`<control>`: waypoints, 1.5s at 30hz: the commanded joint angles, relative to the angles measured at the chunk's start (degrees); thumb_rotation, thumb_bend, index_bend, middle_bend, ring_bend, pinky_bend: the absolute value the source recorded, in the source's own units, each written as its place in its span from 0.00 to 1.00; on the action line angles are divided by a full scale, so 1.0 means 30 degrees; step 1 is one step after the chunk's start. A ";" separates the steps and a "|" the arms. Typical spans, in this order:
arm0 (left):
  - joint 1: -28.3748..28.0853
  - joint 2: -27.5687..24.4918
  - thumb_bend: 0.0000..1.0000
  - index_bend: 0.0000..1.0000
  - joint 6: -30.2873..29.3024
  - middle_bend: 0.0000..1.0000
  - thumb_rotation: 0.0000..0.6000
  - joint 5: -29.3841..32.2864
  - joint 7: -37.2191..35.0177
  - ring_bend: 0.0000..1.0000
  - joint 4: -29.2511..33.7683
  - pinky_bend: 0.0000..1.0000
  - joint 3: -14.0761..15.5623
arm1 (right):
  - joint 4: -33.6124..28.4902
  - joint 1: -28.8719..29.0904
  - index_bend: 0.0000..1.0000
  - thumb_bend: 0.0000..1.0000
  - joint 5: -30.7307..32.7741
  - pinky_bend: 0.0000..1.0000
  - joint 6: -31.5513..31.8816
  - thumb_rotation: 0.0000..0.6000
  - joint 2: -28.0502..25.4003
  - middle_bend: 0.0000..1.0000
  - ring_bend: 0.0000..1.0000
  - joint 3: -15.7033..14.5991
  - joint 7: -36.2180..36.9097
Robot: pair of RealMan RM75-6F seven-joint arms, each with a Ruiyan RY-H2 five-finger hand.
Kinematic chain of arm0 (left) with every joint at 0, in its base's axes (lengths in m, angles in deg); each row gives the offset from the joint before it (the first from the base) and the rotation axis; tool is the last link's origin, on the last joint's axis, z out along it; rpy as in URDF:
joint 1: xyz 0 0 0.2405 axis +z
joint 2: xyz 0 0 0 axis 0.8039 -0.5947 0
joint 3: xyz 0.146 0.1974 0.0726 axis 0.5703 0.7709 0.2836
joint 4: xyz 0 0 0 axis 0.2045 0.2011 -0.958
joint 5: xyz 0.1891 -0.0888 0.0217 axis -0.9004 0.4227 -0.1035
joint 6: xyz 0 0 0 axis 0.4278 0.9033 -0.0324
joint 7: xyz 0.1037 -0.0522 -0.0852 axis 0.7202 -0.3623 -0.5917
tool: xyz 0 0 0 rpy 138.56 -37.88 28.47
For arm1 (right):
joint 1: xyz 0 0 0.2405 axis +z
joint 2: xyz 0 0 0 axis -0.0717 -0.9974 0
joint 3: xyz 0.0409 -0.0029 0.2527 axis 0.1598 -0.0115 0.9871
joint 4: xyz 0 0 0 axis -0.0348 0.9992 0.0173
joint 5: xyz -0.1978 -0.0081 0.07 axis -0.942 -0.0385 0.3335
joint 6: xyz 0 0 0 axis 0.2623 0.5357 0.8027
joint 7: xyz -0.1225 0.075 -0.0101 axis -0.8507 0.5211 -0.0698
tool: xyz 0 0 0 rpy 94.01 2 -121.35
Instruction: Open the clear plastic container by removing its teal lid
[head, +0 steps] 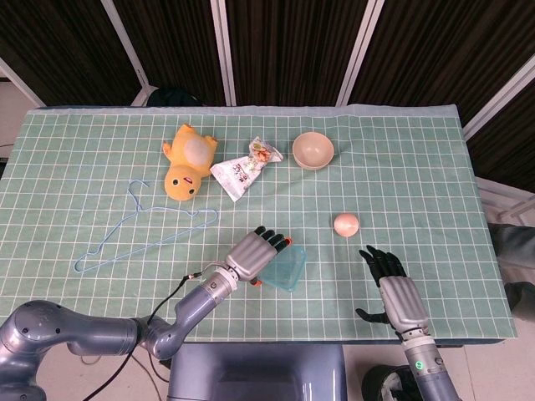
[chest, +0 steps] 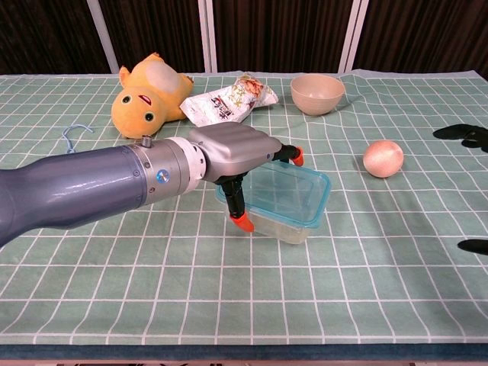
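Observation:
The clear plastic container (head: 288, 269) with its teal lid (chest: 296, 188) on sits at the table's front middle. My left hand (head: 260, 252) lies over its left part and grips it: the thumb (chest: 242, 220) presses the near wall and the orange fingertips (chest: 296, 158) reach over the far rim. My right hand (head: 394, 289) hovers open to the right of the container, fingers spread, clear of it by a few grid squares. In the chest view only dark fingertips (chest: 465, 135) of that hand show at the right edge.
A pink ball (head: 346, 224) lies behind and right of the container. A beige bowl (head: 313, 150), a snack packet (head: 245, 170) and a yellow plush duck (head: 186, 162) lie further back. A blue wire hanger (head: 140, 230) lies at the left.

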 commanded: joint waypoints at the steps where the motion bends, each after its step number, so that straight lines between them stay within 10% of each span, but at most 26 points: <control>1: -0.0036 0.0029 0.07 0.18 -0.0016 0.24 1.00 0.0135 0.0098 0.23 0.0120 0.40 -0.0055 | -0.0157 0.0138 0.00 0.22 0.0366 0.00 0.0015 1.00 0.0961 0.00 0.00 -0.0059 -0.0574; 18: -0.0247 0.0031 0.07 0.19 -0.0010 0.24 1.00 0.0888 0.0666 0.23 0.0617 0.40 -0.0056 | 0.0977 0.1596 0.00 0.22 0.3836 0.00 0.0043 1.00 0.6206 0.00 0.00 0.1754 -0.3754; 45: -0.0397 0.0186 0.07 0.18 -0.0686 0.24 1.00 0.2085 0.1259 0.23 0.1249 0.40 -0.0192 | 0.0891 0.2722 0.00 0.22 0.6051 0.00 0.0523 1.00 0.8640 0.00 0.00 0.2552 -0.4141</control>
